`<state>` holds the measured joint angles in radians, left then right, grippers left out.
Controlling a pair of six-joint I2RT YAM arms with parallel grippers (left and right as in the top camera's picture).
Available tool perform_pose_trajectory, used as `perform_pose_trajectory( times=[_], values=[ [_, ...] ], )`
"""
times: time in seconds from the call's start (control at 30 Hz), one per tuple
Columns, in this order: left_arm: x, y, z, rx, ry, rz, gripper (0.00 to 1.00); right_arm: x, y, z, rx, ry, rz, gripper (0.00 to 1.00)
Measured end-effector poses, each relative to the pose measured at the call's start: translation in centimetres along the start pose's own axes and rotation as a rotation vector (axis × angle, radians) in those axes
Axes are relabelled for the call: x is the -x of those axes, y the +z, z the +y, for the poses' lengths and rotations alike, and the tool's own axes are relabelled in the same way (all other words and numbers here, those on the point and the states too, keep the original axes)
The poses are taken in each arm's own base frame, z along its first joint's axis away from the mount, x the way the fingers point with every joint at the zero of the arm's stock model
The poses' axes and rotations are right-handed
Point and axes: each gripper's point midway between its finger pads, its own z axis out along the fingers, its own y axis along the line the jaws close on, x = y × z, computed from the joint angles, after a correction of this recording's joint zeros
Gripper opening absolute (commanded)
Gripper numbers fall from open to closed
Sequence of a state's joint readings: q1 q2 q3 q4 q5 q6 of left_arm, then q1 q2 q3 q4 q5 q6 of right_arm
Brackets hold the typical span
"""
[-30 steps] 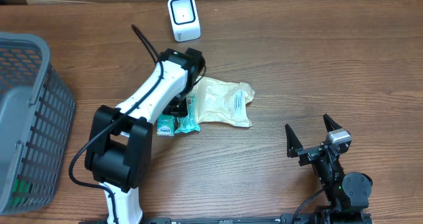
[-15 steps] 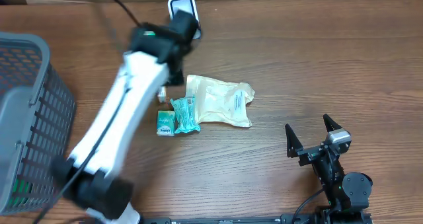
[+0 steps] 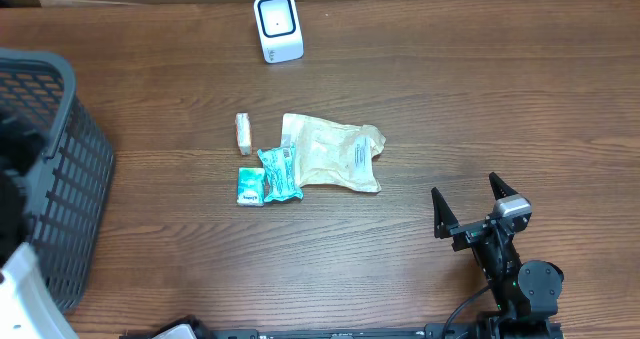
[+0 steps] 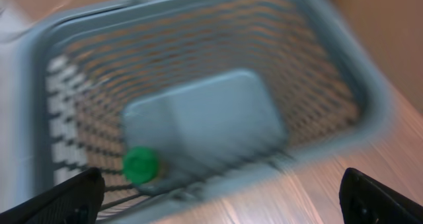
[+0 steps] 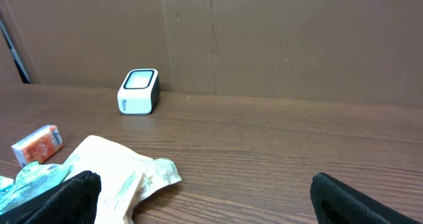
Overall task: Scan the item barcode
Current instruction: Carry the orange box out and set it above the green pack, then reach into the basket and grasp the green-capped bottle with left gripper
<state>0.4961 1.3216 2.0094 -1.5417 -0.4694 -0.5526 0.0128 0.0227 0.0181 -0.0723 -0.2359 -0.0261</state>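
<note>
Several items lie mid-table: a beige pouch [image 3: 335,155] with a printed label, a teal packet [image 3: 279,173], a teal-and-white box [image 3: 250,186] and a small orange-and-white box [image 3: 242,132]. The white scanner [image 3: 277,26] stands at the back edge and also shows in the right wrist view as the scanner [image 5: 139,90]. My left gripper [image 4: 218,199] hangs open and empty over the grey basket [image 4: 198,0], in a blurred view. My right gripper [image 3: 468,207] rests open near the front right, facing the back wall.
The grey basket [image 3: 52,74] fills the left edge; a pale flat container [image 4: 205,121] and a green cap [image 4: 141,164] lie in it. My left arm's white link [image 3: 22,291] shows at the lower left corner. A cardboard wall [image 5: 264,39] stands behind the scanner.
My left arm swung from the items, past the scanner, to the left over the basket. The small orange-and-white box now lies beside the pouch. The right arm stayed still.
</note>
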Motion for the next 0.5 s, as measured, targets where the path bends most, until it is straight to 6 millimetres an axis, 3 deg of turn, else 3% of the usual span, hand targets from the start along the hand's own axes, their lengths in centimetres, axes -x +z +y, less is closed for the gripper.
perform_pose_trajectory(
  times=[0.17, 0.33, 0.5],
  values=[
    [0.8, 3.8, 4.3, 0.142, -0.143, 0.075, 1.00, 0.0, 0.0, 0.0, 0.000, 0.000, 0.000, 1.00],
    [-0.3, 8.9, 5.2, 0.190, -0.151, 0.225, 0.96, 0.0, 0.0, 0.0, 0.000, 0.000, 0.000, 1.00],
    [-3.0, 13.3, 5.3, 0.237, -0.081, 0.404, 1.00, 0.0, 0.0, 0.0, -0.001, 0.001, 0.001, 1.00]
  ],
)
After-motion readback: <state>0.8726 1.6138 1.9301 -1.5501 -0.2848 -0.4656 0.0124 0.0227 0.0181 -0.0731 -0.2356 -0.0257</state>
